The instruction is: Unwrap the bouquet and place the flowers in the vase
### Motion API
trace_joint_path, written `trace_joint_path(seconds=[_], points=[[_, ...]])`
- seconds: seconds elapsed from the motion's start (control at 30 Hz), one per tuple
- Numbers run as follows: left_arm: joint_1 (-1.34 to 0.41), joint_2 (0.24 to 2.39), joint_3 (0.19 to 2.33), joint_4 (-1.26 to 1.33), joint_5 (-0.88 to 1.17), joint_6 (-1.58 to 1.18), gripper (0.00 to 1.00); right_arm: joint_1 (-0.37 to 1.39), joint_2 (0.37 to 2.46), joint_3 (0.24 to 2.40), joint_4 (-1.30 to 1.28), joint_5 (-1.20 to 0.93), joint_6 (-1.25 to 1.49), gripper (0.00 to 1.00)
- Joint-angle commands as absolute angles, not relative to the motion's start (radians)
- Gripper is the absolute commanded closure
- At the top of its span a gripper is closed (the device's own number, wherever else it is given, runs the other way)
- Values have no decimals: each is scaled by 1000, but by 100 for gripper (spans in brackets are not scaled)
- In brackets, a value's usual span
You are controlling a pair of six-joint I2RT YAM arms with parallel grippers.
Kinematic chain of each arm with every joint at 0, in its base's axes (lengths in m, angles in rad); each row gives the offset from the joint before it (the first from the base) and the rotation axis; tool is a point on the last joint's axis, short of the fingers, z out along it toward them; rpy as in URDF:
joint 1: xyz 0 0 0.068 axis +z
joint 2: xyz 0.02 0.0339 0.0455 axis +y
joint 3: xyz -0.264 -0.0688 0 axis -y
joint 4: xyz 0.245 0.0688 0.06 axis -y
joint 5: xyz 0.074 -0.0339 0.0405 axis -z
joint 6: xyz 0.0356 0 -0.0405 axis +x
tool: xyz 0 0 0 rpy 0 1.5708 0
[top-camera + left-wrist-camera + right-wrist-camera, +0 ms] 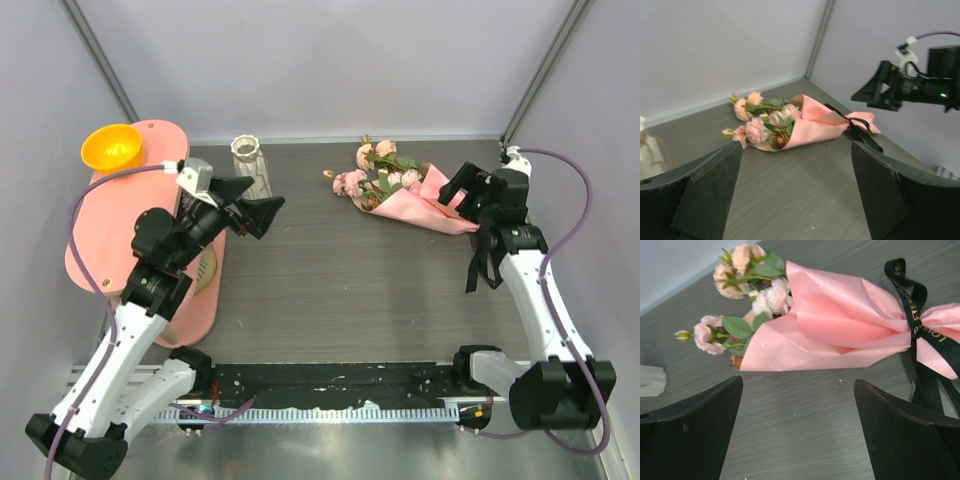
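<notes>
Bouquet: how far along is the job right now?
Done: nothing; the bouquet lies wrapped in pink paper, black ribbon tied. In hand: nothing; left end effector and right end effector both open, the right by the tied end. Left: untie, unwrap, move flowers into the white vase, which holds none.

From my station I see white-shelled links and black joint housings on the left arm (120,335) and right arm (543,295), a purple cable (589,195) looping off each wrist, and broad matte-black wedge fingers on the left gripper (795,145) and right gripper (797,381).

orange bowl (111,146) on pink tray (165,140) | grey wood-grain table (340,300)
</notes>
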State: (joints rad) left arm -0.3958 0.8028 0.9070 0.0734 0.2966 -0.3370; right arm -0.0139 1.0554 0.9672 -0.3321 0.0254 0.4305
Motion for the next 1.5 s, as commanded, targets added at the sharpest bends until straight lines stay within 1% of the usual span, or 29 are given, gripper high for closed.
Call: trace_joint_path(seconds=[0.0,0.03,0.13,0.2,0.33,0.43,0.53,0.63,0.77,0.83,1.0,1.17,1.23,1.27,1.33,1.37,1.4,1.47], points=[[-414,885,963,133,498,-397,6,-11,1193,1037,-377,77,463,0],[-419,915,969,135,520,-405,8,-11,1247,1048,-393,101,465,0],[-451,980,994,114,597,-416,14,-14,1319,1069,-364,210,469,0],[-486,1005,1018,77,620,-378,15,-20,1347,1075,-324,232,463,0],[-566,1063,1077,-110,597,-264,15,-110,1465,1159,-291,147,474,0],[-641,1086,1098,-169,555,-209,16,-147,1549,1256,-265,124,475,0],[-713,1081,1095,-190,500,-163,16,-208,1646,1325,-271,62,505,0],[-773,1072,1091,-224,430,-106,15,-251,1733,1370,-276,54,512,1],[-821,1069,1098,-259,374,-75,16,-273,1822,1385,-311,37,512,3],[-824,1059,1098,-255,367,-75,16,-268,1841,1346,-296,-26,532,4],[-824,1032,1085,-236,357,-75,15,-197,1806,1250,-255,-52,548,4],[-824,1034,1084,-236,348,-75,15,-23,1656,1065,-158,-67,595,4],[-824,1034,1085,-242,333,-74,15,41,1608,1002,-160,-52,601,4],[-825,1035,1086,-244,328,-71,15,95,1554,976,-152,-66,607,4],[-827,1038,1088,-250,327,-71,15,149,1494,907,-146,-86,615,4],[-825,1046,1092,-253,327,-72,15,199,1467,888,-144,-98,615,4],[-825,1052,1092,-253,328,-74,15,222,1410,867,-134,-139,617,4],[-825,1063,1092,-252,331,-80,16,258,1364,813,-107,-211,603,4]])
